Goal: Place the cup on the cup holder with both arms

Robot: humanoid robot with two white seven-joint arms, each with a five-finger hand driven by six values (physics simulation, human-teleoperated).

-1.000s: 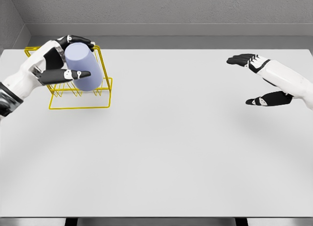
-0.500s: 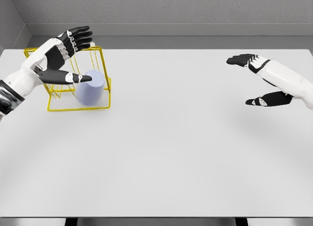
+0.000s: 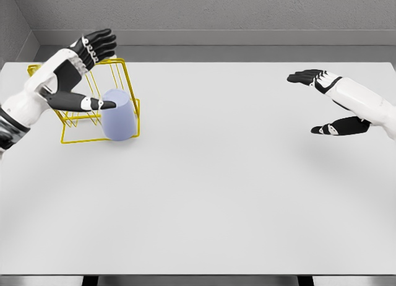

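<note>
The pale lilac cylindrical cup (image 3: 118, 115) stands inside the yellow wire cup holder (image 3: 131, 82). The left hand (image 3: 73, 75) has its fingers spread apart beside it; the right hand (image 3: 329, 104) hangs open, far away.

The cup (image 3: 119, 115) stands inside the cup holder (image 3: 132, 121), far left on the table (image 3: 223, 174).

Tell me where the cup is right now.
In the head view the lavender cup stands at the far left of the white table, inside the yellow wire cup holder, with the open left hand just beside and above it.
</note>
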